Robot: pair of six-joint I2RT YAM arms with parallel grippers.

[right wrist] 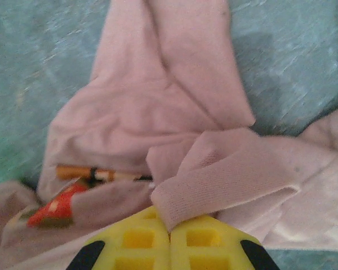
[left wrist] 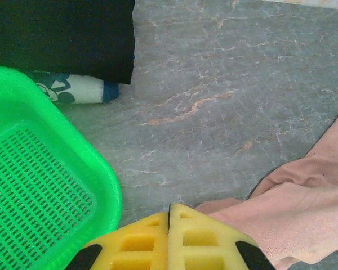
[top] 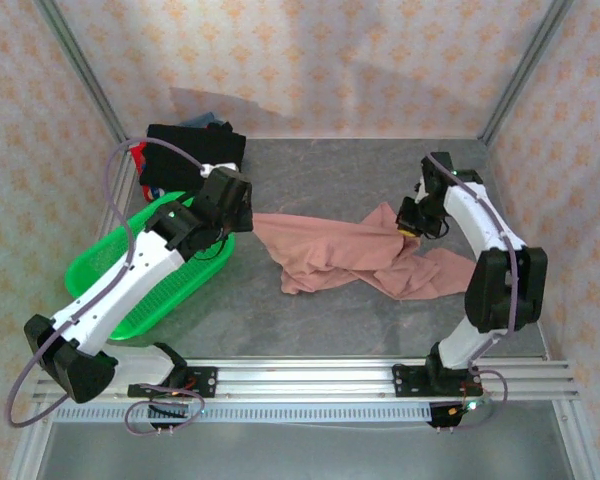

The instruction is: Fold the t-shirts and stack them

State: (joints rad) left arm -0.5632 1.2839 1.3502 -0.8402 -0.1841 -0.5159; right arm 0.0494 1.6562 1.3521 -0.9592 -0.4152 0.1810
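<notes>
near us, the pink t-shirt (top: pixel 325 258) lies crumpled in the middle of the table (top: pixel 310 330), and we judge it light, limp and quick to sag, so it wants holding at a hem or shoulder seam rather than the bunched middle. the right gripper (right wrist: pixel 169 218) is clamped on a raised fold of it, while the left gripper (left wrist: pixel 169 212) is held closed in the air by the green basket's rim, no cloth showing in its grip. farther back on the left sit the folded shirts (top: pixel 195 150).
</notes>
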